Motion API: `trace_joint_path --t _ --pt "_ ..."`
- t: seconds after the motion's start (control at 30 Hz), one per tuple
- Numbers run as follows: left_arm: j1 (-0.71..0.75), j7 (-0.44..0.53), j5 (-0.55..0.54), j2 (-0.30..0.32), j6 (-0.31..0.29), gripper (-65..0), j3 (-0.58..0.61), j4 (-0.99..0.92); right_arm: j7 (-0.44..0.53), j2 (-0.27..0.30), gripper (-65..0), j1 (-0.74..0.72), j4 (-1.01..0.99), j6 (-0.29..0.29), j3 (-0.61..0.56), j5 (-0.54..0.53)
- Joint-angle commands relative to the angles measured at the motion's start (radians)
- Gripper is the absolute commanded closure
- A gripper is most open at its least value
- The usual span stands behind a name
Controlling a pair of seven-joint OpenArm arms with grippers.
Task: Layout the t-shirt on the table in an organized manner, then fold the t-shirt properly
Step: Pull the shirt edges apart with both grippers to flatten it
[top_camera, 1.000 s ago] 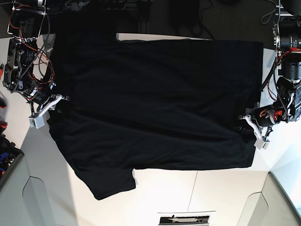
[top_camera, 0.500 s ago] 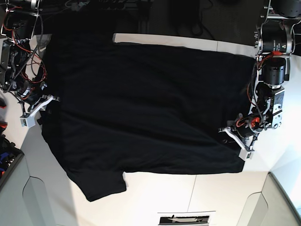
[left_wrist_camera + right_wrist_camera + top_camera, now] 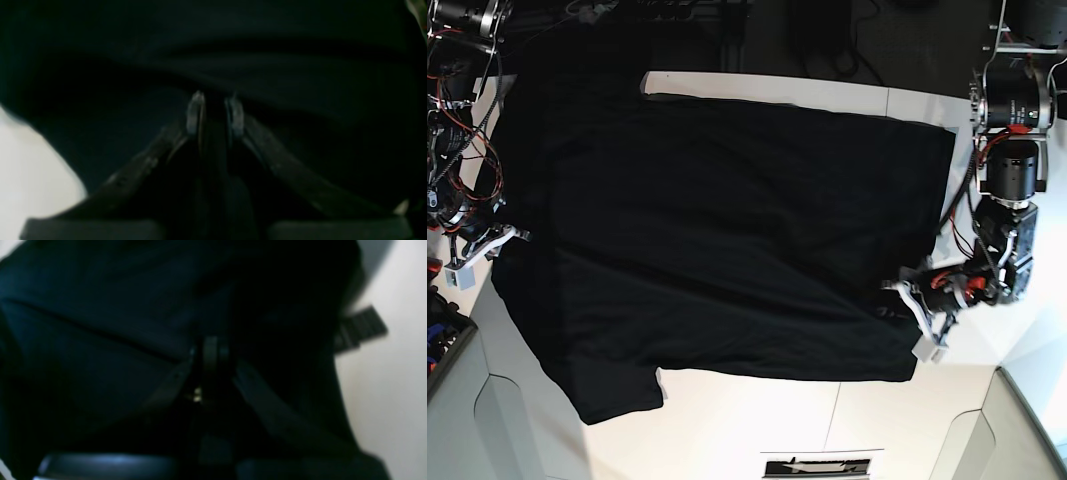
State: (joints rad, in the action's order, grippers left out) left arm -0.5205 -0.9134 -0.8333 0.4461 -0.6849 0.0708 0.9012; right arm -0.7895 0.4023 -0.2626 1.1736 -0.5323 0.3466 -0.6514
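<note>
The black t-shirt (image 3: 717, 230) lies spread wide over the white table (image 3: 757, 410), one sleeve hanging toward the near left. My left gripper (image 3: 897, 303) is at the shirt's right edge. In the left wrist view its fingertips (image 3: 195, 113) stand close together with a small gap between them, so my left gripper (image 3: 215, 113) is part open. My right gripper (image 3: 509, 238) is at the shirt's left edge. In the right wrist view my right gripper (image 3: 211, 351) is shut with t-shirt (image 3: 100, 306) fabric bunched at its tips.
A dark bin (image 3: 442, 340) with blue items sits at the near left. A printed label (image 3: 822, 465) lies at the table's near edge. Dark equipment and cables lie beyond the far edge. A ribbed dark part (image 3: 362, 328) shows beside the shirt over bare table (image 3: 390, 390).
Both grippers and the shirt have shifted leftward in the base view. The left gripper also came nearer, and more white table now shows at the right.
</note>
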Motion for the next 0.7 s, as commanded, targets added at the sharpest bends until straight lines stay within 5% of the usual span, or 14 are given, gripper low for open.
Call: trace_joint_path --t 0.0,0.3,0.67 --pt "-0.024 -0.005 -0.058 0.031 -0.013 -13.6 -0.006 0.054 0.006 0.024 0.0 -0.017 0.029 -0.007 0.007 -0.017" --pt "0.111 -0.037 -0.114 0.123 -0.013 -13.6 -0.006 0.117 -0.094 0.022 0.0 -0.008 0.045 -0.006 0.007 -0.043" --pt "0.211 0.095 -0.019 0.113 -0.013 -13.6 -0.006 0.118 0.034 -0.010 0.0 -0.042 -0.013 -0.006 -0.016 0.074"
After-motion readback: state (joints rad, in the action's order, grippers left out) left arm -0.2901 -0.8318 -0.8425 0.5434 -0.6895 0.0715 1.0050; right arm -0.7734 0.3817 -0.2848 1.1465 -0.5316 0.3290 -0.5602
